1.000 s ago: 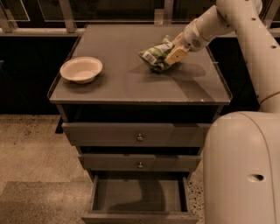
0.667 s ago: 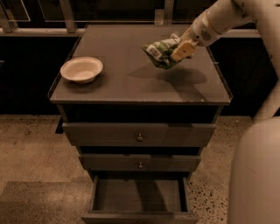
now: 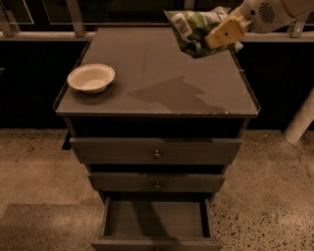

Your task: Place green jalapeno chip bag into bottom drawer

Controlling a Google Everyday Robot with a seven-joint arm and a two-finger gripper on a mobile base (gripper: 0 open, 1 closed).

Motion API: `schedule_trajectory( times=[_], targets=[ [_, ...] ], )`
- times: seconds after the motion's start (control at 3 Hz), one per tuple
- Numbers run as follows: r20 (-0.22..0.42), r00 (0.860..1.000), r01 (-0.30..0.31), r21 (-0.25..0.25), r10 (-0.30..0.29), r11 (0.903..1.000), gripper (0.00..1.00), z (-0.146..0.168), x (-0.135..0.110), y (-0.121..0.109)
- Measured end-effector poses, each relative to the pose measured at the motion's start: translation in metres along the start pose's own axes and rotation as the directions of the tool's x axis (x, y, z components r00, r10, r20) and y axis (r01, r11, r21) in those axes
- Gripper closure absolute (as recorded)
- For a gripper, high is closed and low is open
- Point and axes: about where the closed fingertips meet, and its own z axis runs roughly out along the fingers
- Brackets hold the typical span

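Since a second ago the bag (image 3: 194, 27) has come up off the desk (image 3: 142, 54) and now hangs in the air above its back right part, higher and further right in the view than before. The gripper (image 3: 217, 37) is clamped on the bag's right side, with one tan finger (image 3: 226, 30) lying across the foil; the white arm (image 3: 274, 11) reaches in from the upper right corner. The bag is crumpled, green and white, with its white label turned toward the left. Its shadow (image 3: 171, 94) lies dark on the desk below, near the middle. A pale bowl (image 3: 91, 78) stands upright near the desk's left edge, well apart from the bag. Below the top, the two upper drawers (image 3: 156, 152) with small knobs are pushed nearly in. The bottom drawer (image 3: 156, 219) is pulled out, showing a plain grey floor inside.
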Motion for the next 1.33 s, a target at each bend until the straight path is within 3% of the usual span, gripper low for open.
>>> schedule_trajectory(
  times=[0.33,0.67,1.0,1.33],
  targets=[
    [0.061,0.994,-0.089,0.031,0.087,0.9955,1.00,-0.037,-0.008,0.057],
    [0.002,0.993,-0.119,0.021,0.119,0.9927,1.00,-0.027,0.027,0.069],
    [0.002,0.993,-0.118,0.021,0.118,0.9928,1.00,-0.027,0.027,0.070],
    [0.019,0.986,-0.165,0.038,0.164,0.9856,1.00,-0.023,0.049,0.078]
  ],
)
